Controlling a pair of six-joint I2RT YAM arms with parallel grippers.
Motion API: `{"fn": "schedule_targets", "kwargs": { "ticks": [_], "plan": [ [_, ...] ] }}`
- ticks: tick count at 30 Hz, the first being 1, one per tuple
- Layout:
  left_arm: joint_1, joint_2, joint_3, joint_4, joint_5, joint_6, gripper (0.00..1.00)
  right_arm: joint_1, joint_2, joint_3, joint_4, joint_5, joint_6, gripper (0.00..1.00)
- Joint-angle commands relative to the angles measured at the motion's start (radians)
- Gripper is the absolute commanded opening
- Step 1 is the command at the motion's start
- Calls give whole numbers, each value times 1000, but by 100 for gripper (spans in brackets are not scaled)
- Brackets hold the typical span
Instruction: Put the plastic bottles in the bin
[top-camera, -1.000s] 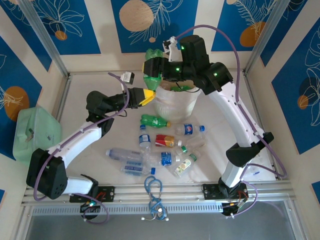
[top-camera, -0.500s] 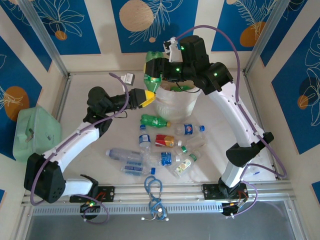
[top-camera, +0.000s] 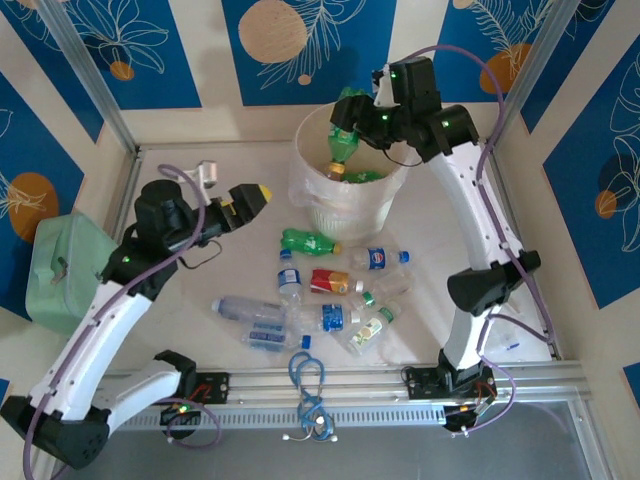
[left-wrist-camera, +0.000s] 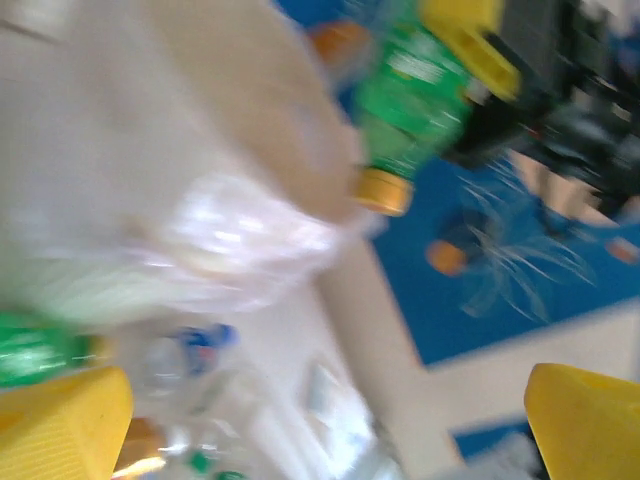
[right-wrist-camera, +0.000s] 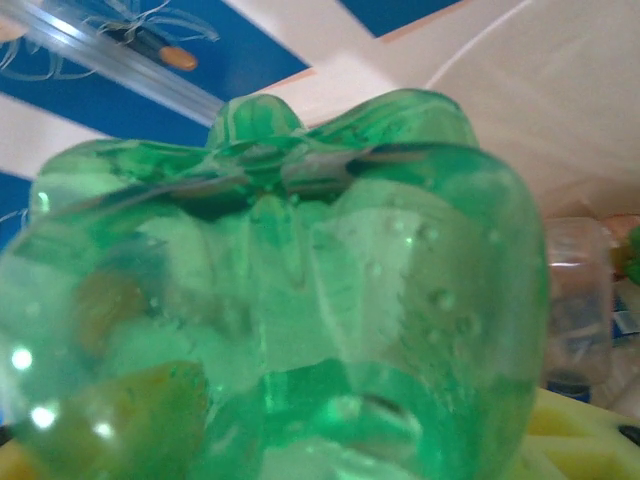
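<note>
My right gripper (top-camera: 352, 128) is closed on a green bottle (top-camera: 342, 148), taking it by the base end so that it hangs cap-down over the mouth of the bin (top-camera: 303, 160). In the right wrist view the bottle's lobed base sits close against the camera, with the pale liner (right-wrist-camera: 480, 90) behind it. My left gripper (top-camera: 244, 198) has its jaws spread wide with nothing between them, out over the table (top-camera: 250, 265) to the left of the bin. Change: a moment ago the left jaws were nearly closed right at the bin's rim, and the right arm held the green bottle more sideways above the rim's left edge. The left arm has since drawn back and opened, and the right has carried the bottle over the opening and tipped it downward. Judgement: this bottle looks ready to be let go, and the left arm is free to fetch another. Containers: the bin, lined with a translucent white bag, already holds a second green bottle (top-camera: 365, 177) lying low inside; whether anything lies under it I cannot tell. The remaining bottles lie grouped on the table in front of the bin, among them a green-labelled bottle (top-camera: 305, 241), a blue-labelled bottle (top-camera: 378, 259) and a red-labelled bottle (top-camera: 330, 281). The mint-green box (top-camera: 60, 265) sits well apart at the left; its contents are not visible.
</note>
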Motion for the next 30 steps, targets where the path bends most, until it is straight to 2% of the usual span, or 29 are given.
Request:
{"fn": "schedule_targets", "kwargs": {
  "ticks": [1, 7, 9, 13, 17, 24, 30],
  "plan": [
    [29, -14, -11, -506, -365, 46, 99, -29, 83, 95, -83, -29, 16, 58],
    [33, -119, -124, -592, -394, -29, 99, -59, 213, 206, -129, -59, 10, 59],
    [33, -136, -156, -619, -396, -58, 99, -65, 235, 207, -125, -74, 17, 63],
    [32, -154, -230, -637, -364, -130, 97, -64, 260, 204, -130, -77, 20, 79],
    [32, -163, -315, -627, -326, -197, 95, -64, 258, 203, -133, -72, 19, 82],
    [23, -168, -450, -529, -248, -318, 92, -47, 187, 203, -159, -36, 0, 82],
    [11, -102, -490, -429, -219, -377, 92, 18, 7, 43, -148, 47, -41, 82]
  ]
}}
